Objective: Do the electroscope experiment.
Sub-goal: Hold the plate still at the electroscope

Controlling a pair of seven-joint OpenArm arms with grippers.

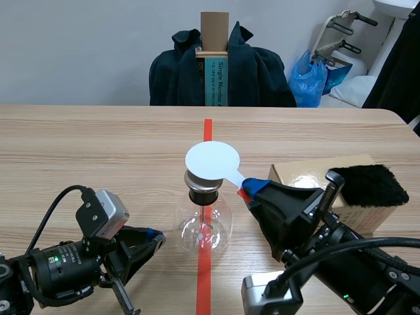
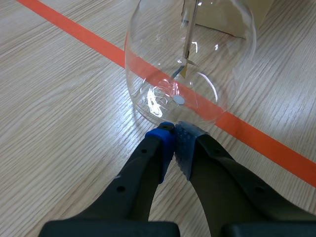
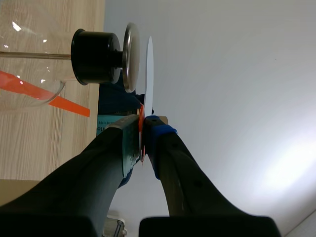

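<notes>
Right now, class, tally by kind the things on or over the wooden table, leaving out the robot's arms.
Clear glass flask electroscope with black stopper: 1
White round paddle with orange-red handle: 1
Brown cardboard box: 1
Black fluffy fur pad: 1
Total: 4

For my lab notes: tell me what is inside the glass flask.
Inside the glass flask, a thin metal rod hangs down, ending in a small foil leaf. The black stopper hides the rod's top.
</notes>
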